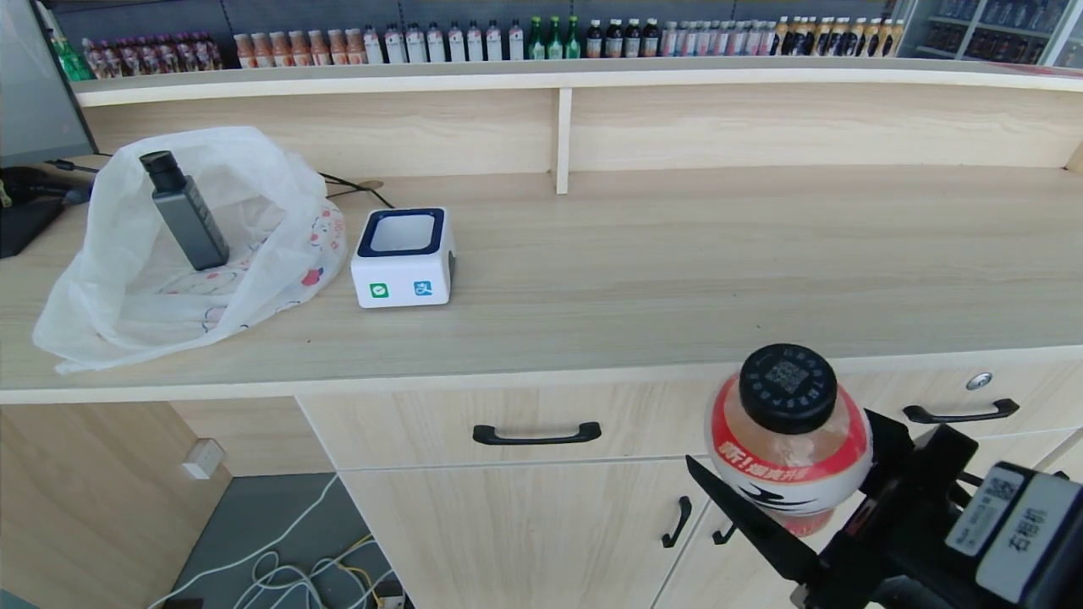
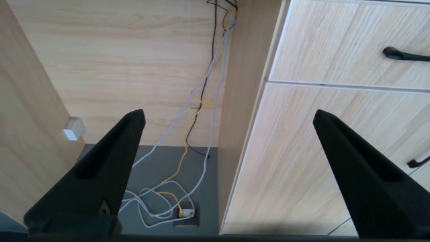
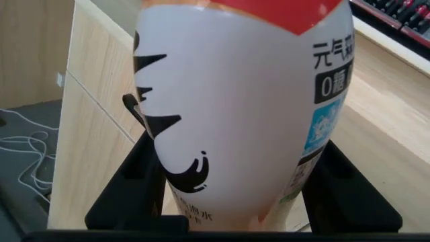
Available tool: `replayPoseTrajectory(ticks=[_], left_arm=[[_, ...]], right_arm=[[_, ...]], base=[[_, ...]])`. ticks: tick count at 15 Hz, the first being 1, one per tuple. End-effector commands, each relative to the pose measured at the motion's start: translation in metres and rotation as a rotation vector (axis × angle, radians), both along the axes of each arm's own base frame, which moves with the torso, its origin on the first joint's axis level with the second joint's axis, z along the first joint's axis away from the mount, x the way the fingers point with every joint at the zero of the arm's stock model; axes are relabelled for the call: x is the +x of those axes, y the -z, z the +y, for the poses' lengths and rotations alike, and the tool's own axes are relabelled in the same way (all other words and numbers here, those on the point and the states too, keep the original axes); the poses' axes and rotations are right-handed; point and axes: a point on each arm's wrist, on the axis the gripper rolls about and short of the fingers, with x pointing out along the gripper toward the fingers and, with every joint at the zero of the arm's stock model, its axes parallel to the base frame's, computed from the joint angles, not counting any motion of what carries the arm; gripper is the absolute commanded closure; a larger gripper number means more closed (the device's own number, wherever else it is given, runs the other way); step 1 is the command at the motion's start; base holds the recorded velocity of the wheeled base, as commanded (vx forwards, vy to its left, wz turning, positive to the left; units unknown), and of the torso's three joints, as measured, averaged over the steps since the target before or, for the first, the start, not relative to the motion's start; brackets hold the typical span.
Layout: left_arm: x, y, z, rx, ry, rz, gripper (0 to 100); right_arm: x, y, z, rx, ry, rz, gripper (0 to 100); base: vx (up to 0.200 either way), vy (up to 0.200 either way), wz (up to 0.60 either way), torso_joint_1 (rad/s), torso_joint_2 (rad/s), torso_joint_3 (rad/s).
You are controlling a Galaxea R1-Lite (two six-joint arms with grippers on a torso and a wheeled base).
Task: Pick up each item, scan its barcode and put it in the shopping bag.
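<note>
Right gripper (image 1: pixel 791 478) grips the bottle (image 1: pixel 788 440); left gripper (image 2: pixel 228 175) stands open, empty. Scan step likely next: carry bottle to scanner (image 1: pixel 404 258) at 10 o'clock.

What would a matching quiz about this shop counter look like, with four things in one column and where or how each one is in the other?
Things
1. grey bottle
2. scanner box
3. drink bottle with a black cap
4. left hand

Places or states
A. open and empty, down by the cupboard doors
B. gripped in the right hand
C. standing on the counter beside the bag
D. inside the shopping bag

Pairs: 1-D, 2-C, 3-B, 4-A
</note>
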Motion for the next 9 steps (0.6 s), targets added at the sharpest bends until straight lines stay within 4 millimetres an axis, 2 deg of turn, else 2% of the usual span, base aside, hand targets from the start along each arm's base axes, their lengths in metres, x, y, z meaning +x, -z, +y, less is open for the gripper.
replayPoseTrajectory(ticks=[1,3,9], left_arm=[[0.000,0.000,0.000,0.000,0.000,-0.001,0],[0.000,0.000,0.000,0.000,0.000,-0.001,0],[0.000,0.000,0.000,0.000,0.000,-0.001,0]], right_arm=[[-0.003,0.005,0.008,-0.053,-0.028,-0.011,100],[-0.012,0.006,0.014,-0.113,-0.082,-0.067,100],[-0.026,0.005,0.010,-0.252,-0.187,-0.260,100]], base=[[0.000,0.000,0.00,0.000,0.00,0.000],[0.000,0.000,0.00,0.000,0.00,0.000],[0.000,0.000,0.00,0.000,0.00,0.000]])
